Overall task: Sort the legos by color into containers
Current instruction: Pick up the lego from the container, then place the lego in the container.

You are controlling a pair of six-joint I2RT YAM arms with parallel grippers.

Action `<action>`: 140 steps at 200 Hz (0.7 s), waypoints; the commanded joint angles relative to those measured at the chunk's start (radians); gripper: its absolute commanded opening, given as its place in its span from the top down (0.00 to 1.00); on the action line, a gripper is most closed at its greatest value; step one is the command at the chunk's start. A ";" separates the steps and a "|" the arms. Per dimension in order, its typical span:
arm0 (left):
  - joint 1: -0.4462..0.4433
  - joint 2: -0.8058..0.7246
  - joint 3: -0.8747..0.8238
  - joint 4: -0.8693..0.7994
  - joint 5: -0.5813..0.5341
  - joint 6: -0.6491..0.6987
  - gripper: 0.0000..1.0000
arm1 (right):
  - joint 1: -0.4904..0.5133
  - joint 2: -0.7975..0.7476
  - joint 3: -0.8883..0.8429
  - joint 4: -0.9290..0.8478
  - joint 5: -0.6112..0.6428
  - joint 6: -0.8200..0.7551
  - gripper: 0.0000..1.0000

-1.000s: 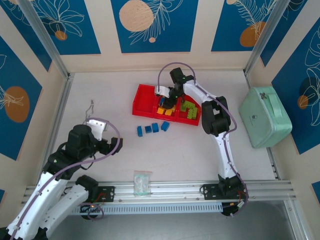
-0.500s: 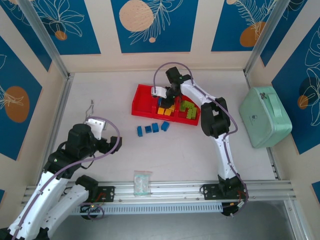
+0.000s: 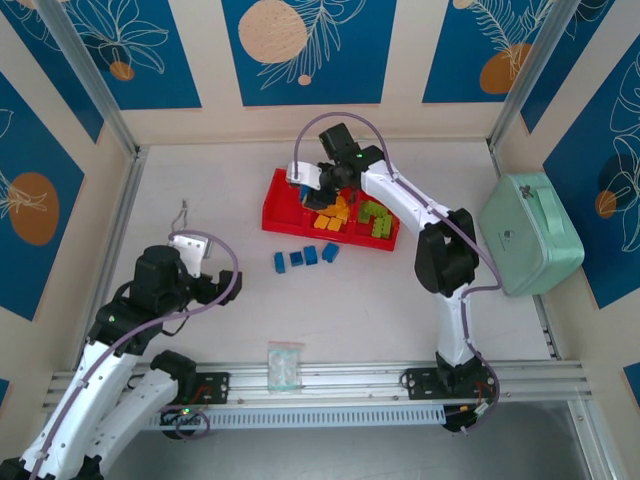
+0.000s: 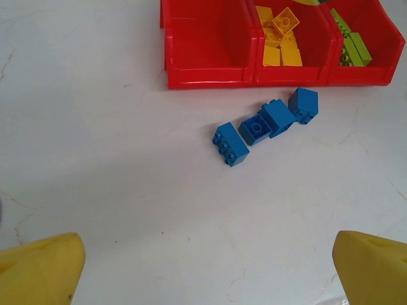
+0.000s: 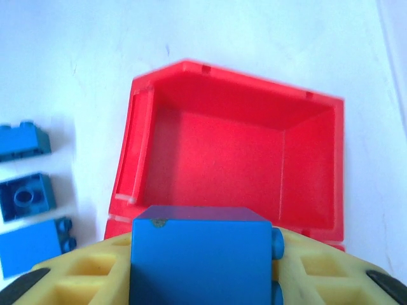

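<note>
My right gripper hangs over the left compartment of the red tray, shut on a blue lego between its yellow fingers. Below it the left compartment is bare. Orange-yellow legos lie in the middle compartment and lime green ones in the right one. Several blue legos sit in a row on the table just in front of the tray. My left gripper stands open, well short of those blue legos, with nothing between its fingertips.
A mint-green case with a handle stands at the right edge of the table. A clear plastic bag lies by the metal rail at the near edge. Aluminium posts frame the back corners.
My right gripper has swung left from above the middle compartment to above the left one, carrying the blue lego. The left arm has stayed put.
</note>
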 commanded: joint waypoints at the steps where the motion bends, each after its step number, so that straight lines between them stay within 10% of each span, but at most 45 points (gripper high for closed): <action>1: 0.016 -0.004 -0.003 0.005 0.025 0.011 0.01 | 0.047 0.084 0.088 0.005 0.028 0.068 0.85; 44: 0.017 -0.009 0.005 -0.009 0.008 0.009 0.01 | 0.069 0.260 0.230 0.033 0.050 0.159 0.84; 127: 0.017 -0.012 0.000 -0.010 -0.039 -0.005 0.00 | 0.144 0.308 0.310 0.061 0.309 0.178 0.01; 140: 0.017 0.000 0.003 -0.011 -0.041 -0.007 0.01 | 0.155 0.261 0.259 0.098 0.349 0.167 0.01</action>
